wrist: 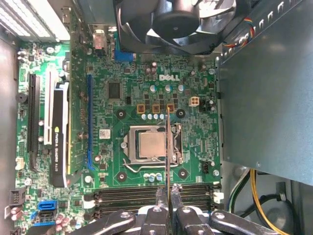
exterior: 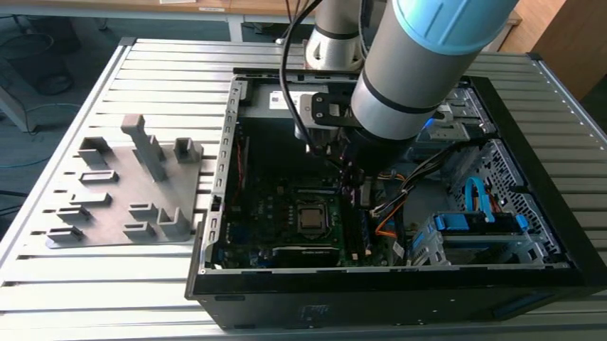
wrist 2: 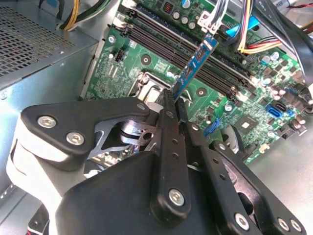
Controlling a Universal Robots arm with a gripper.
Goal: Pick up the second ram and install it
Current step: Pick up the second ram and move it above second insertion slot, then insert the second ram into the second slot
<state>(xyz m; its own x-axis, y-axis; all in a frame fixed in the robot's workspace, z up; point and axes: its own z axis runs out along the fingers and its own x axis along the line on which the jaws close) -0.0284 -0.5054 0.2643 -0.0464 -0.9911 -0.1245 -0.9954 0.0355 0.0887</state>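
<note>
The fingers of the gripper (wrist 2: 172,100) were pinched tight on the second ram (wrist 2: 195,63). They held it by one end. The rest of the stick poked straight out past the fingertips, away from the gripper and toward the green motherboard (wrist 2: 122,73). So its long side ran on from the fingers, like a pencil held at its tip.

In the first wrist view the stick showed edge-on, as a thin line. It passed over the CPU socket (wrist: 150,146).

The long black memory slots (wrist 2: 161,41) lay flat on the board. In the second wrist view the far end of the stick was up near them, but the stick looked to cross them and not lie along them. It was not in a slot yet.

In the exterior view the arm (exterior: 427,64) reached in from twelve o'clock. It went down into the open computer case (exterior: 379,284), at about one o'clock from the CPU socket. The grey holder (exterior: 124,206) sat on the tabletop (exterior: 161,85), at nine o'clock from the case and well apart from the arm.
</note>
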